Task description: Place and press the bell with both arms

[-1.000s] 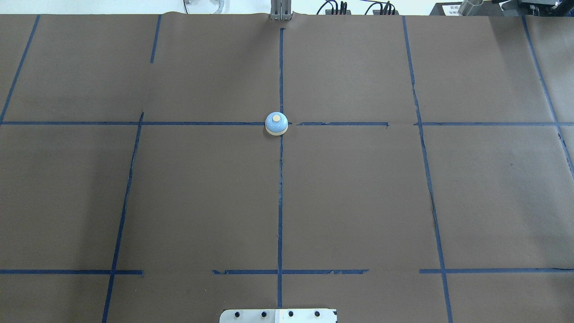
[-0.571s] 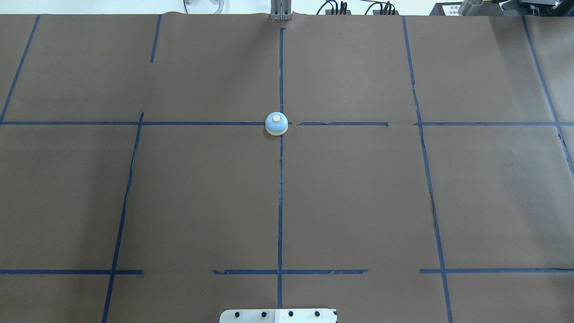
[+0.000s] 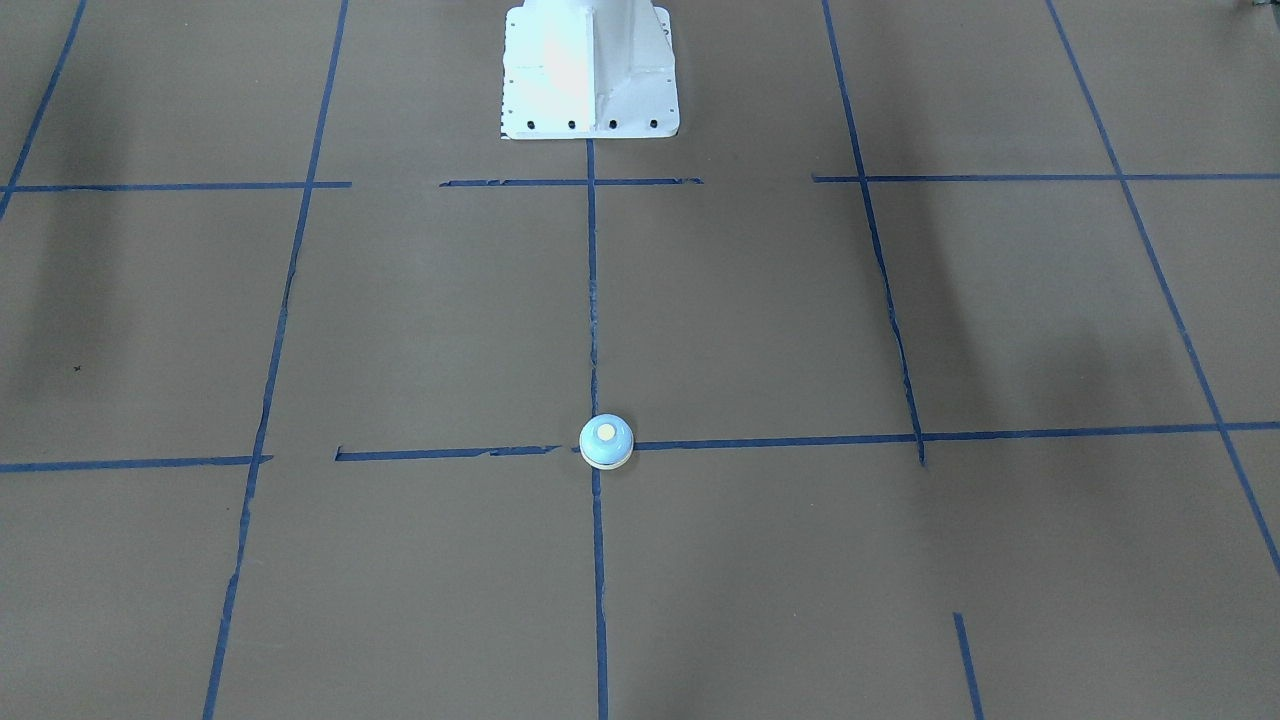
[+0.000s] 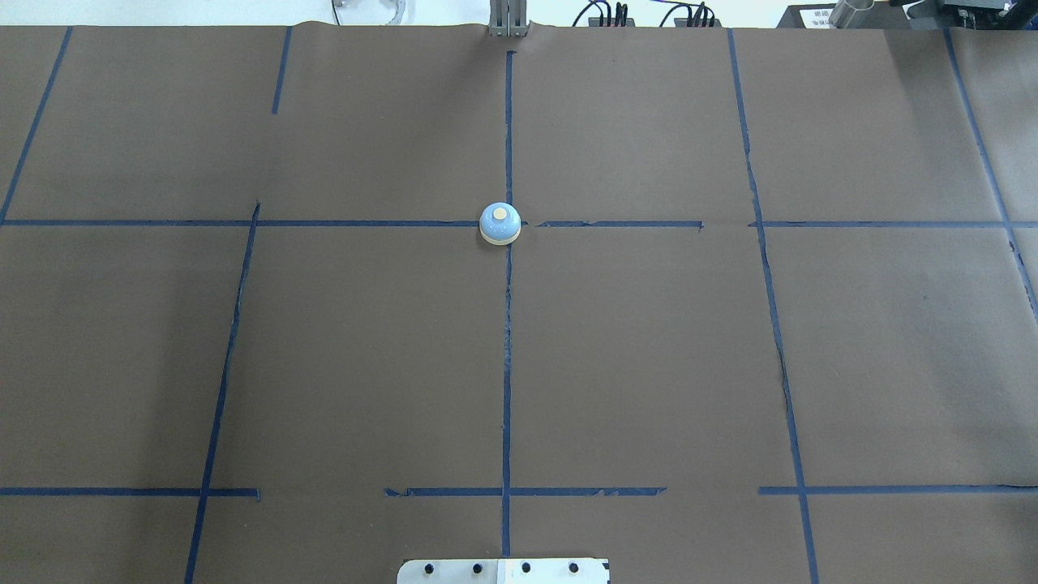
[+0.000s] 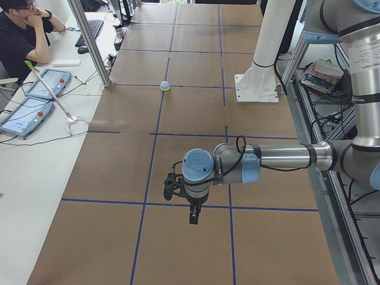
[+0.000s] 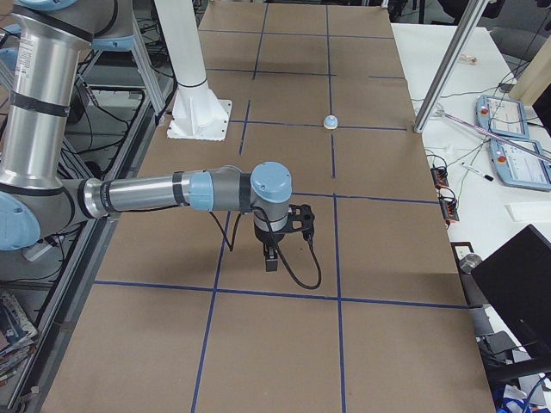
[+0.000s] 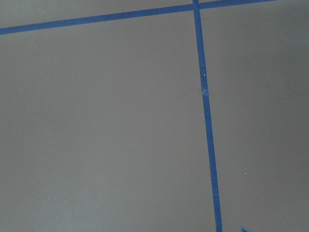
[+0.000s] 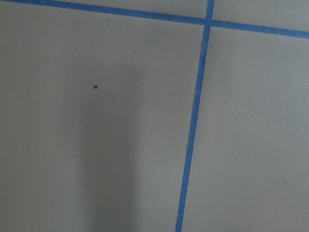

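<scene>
The bell, pale-blue dome with a cream button and cream rim, stands upright on the crossing of blue tape lines at the table's middle. It also shows in the front-facing view, the left side view and the right side view. No gripper touches it. My left gripper hangs over the table far from the bell, seen only from the side; I cannot tell its state. My right gripper likewise hangs over the other end; I cannot tell its state. Both wrist views show only brown paper and tape.
The white bolted pedestal stands at the robot's side of the table, also in the overhead view. Brown paper with blue tape lines covers the table. An operator sits beyond the far edge, with tablets and an aluminium post.
</scene>
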